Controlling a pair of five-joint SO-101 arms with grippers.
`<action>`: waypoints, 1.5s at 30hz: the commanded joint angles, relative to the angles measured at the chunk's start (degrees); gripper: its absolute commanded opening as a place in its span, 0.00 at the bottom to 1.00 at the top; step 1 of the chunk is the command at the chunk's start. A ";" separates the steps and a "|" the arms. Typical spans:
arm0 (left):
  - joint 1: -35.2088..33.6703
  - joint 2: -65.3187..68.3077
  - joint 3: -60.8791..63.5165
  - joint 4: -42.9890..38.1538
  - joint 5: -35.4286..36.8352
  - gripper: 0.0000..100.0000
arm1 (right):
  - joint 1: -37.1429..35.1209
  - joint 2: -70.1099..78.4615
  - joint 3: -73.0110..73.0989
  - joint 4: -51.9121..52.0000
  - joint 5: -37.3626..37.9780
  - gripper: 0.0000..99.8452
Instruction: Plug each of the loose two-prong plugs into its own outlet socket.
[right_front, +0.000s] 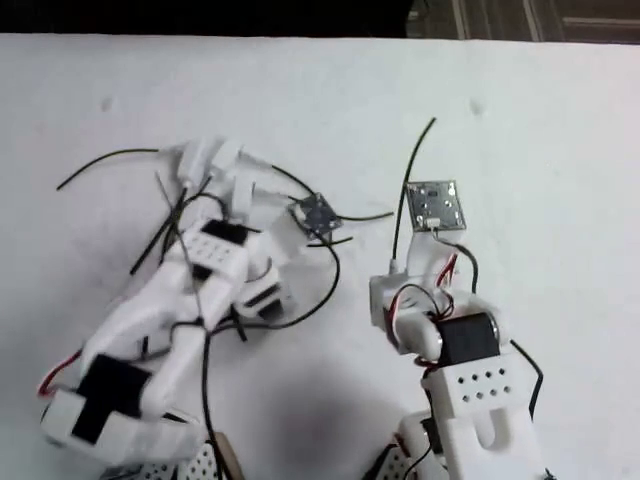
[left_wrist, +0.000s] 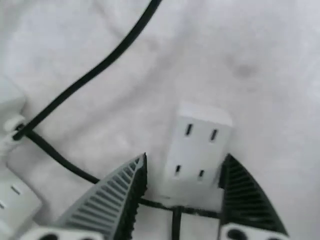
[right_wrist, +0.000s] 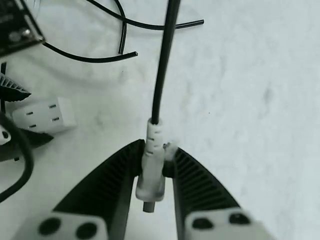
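My right gripper (right_wrist: 157, 149) is clenched on a white plug (right_wrist: 151, 172). Its two black fingers (right_wrist: 195, 185) press the plug's body from either side, and the plug's black cord (right_wrist: 163, 65) runs straight out from between them across the white table (right_wrist: 260, 100). I cannot make out the prongs. My left gripper (left_wrist: 186, 159) is released, its jaws standing apart on either side of a white outlet socket (left_wrist: 197, 142). The socket lies flat on the table with two pairs of slots facing up. The black finger (left_wrist: 245, 200) sits right at one side of it and the grey finger (left_wrist: 117, 200) just beside the other, with a sliver of gap. A thin black wire (left_wrist: 200, 212) crosses the socket's near end between the two fingers. Near the grey finger lies a second outlet block (left_wrist: 14, 202), and a thicker black cable (left_wrist: 100, 65) slants across the table to a white piece (left_wrist: 10, 120) at the edge of my left wrist view. From the high view, my left arm (right_front: 150, 330) stretches to a tangle of loose cords (right_front: 100, 160) and white blocks left of the table's middle. My right arm (right_front: 470, 390) stands well apart from it.
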 joint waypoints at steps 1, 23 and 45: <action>0.13 6.20 -8.53 2.29 4.92 0.17 | 0.75 -0.84 -0.18 -0.92 -0.44 0.02; -2.59 -19.38 -2.20 7.47 13.45 0.32 | 0.22 -0.92 -2.73 -0.92 0.09 0.02; -7.52 -60.70 20.92 0.09 31.38 0.28 | -25.45 -15.43 -7.38 -0.48 3.78 0.02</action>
